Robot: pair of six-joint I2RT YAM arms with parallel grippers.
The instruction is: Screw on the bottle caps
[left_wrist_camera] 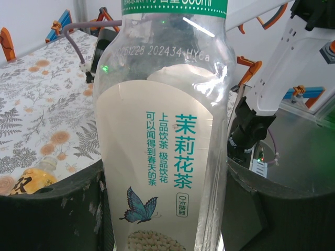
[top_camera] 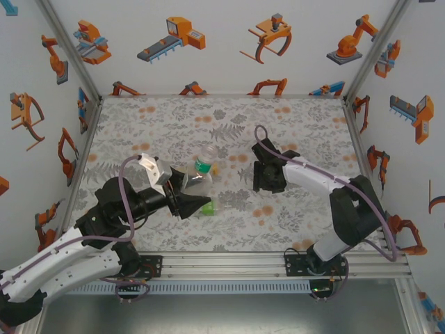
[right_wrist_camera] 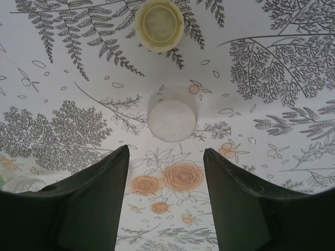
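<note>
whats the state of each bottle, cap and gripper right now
green-label bottle: held in left gripper, jaws shut on it
amber bottle: on the table, free
yellowish cap: loose on table, open side up
white cap: loose on table
right gripper: jaws open, empty

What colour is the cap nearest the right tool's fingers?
White; the cap shows best in the right wrist view.

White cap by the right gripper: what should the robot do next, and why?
Probably ease the right gripper forward around the white cap: its jaws stand open and empty just short of it, while the left gripper holds the bottle.
</note>
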